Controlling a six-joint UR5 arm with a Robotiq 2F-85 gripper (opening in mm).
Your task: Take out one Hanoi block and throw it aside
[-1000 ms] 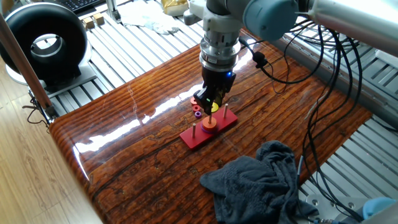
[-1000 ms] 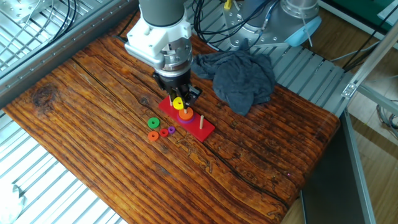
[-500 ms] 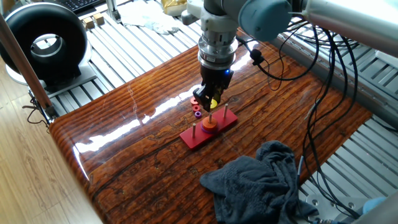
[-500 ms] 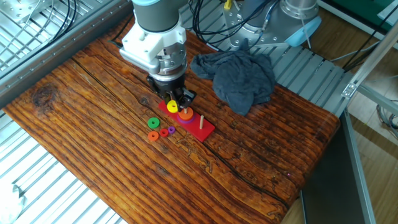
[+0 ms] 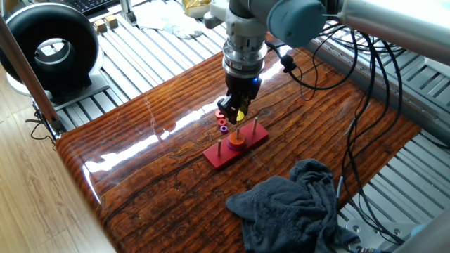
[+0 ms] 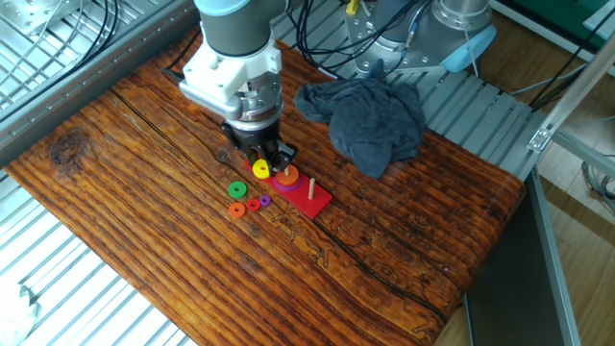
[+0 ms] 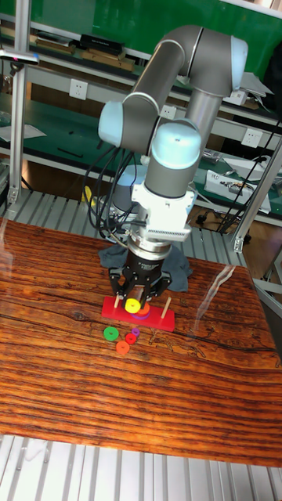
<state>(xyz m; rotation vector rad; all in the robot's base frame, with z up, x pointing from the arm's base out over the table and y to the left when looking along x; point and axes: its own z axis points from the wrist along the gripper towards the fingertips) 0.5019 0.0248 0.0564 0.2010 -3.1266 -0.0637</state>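
The Hanoi block (image 6: 260, 170), a small flat yellow ring with a centre hole, hangs pinched between my gripper's (image 6: 260, 166) fingers, so the gripper is shut on it. It is held above the red peg base (image 6: 309, 199) and near the loose rings. The same yellow ring (image 7: 132, 305) shows under the gripper (image 7: 133, 302) in the tall view, and in the one fixed view the ring (image 5: 240, 115) sits in the gripper (image 5: 238, 112). An orange ring (image 6: 286, 177) stays on the base's middle peg.
Loose on the table lie a green ring (image 6: 236, 190), an orange-red ring (image 6: 235, 210), a small red ring (image 6: 254, 203) and a small purple ring (image 6: 265, 200). A dark grey cloth (image 6: 370, 115) is heaped beyond the base. Cables (image 5: 365, 91) trail off the table's side.
My gripper has carried the yellow ring slightly sideways over the peg base, staying shut on it. The other rings and the base have not moved.
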